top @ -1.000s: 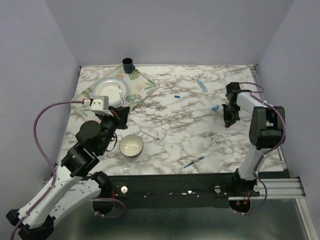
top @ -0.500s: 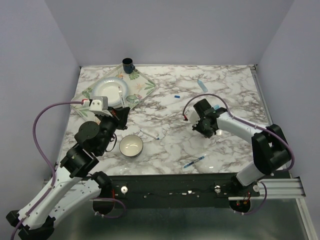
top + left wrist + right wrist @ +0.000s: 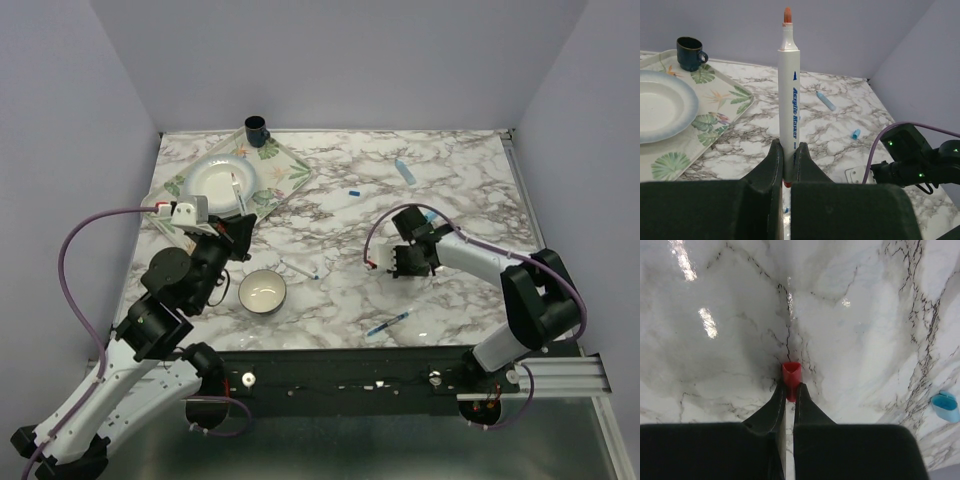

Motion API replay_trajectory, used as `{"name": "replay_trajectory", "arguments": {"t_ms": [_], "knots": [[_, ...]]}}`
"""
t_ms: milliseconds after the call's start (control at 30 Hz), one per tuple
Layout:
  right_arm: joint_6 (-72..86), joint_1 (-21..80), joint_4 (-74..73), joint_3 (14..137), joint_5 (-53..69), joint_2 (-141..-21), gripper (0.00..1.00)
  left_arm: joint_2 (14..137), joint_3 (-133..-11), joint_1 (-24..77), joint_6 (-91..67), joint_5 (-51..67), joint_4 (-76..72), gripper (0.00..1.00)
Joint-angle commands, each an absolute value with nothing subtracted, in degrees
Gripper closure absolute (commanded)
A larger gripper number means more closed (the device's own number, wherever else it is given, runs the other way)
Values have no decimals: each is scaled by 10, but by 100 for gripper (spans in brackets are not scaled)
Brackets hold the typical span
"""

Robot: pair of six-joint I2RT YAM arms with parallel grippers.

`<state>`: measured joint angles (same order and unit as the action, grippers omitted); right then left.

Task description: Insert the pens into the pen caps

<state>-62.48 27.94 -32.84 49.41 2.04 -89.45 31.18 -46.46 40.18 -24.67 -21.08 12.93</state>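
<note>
My left gripper (image 3: 788, 150) is shut on a white pen (image 3: 790, 90) and holds it upright, its red tip on top. From above, that gripper (image 3: 238, 222) hovers by the tray's near corner. My right gripper (image 3: 790, 390) is shut on the red cap (image 3: 791, 374), open end outward, just above the marble. It sits mid-table (image 3: 378, 262). A white pen with a blue end (image 3: 300, 268) lies by the bowl. The light blue pen (image 3: 404, 170) lies at the back right. The dark blue cap (image 3: 353, 191) and the light blue cap (image 3: 855, 134) lie loose.
A leaf-patterned tray (image 3: 285, 165) at the back left carries a white plate (image 3: 215, 180) and a dark cup (image 3: 257, 129). A small bowl (image 3: 262, 291) stands near the left arm. A slim blue pen-like thing (image 3: 388, 323) lies near the front edge.
The right arm has swung from the right side of the table to its middle with the gripper shut. The left arm has shifted only slightly.
</note>
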Motion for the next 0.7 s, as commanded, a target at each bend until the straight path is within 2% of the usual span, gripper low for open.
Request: {"name": "replay_trajectory", "arguments": {"t_ms": [0,167,200,233,533,633,667], "knots": [[-652,279,-312,491,35,-896,88,305,-461,398,-246,-224,121,100],[-612,280,-322,515,26,-869,76,308,-461,398,-244,-227,122,100],[-588,280,-328,529,34,-861,65,308,-461,398,-244,-228,123,100],[-571,279,-330,533,38,-851,1,308,-461,398,-244,-230,123,100],[-283,279,-259,548,15,-683,0,304,-457,397,-236,-203,116,100],[-159,279,-198,541,-15,-618,0,308,-458,397,-237,-198,117,100],[-114,279,-135,521,-27,-600,0,308,-458,396,-237,-196,117,100]]}}
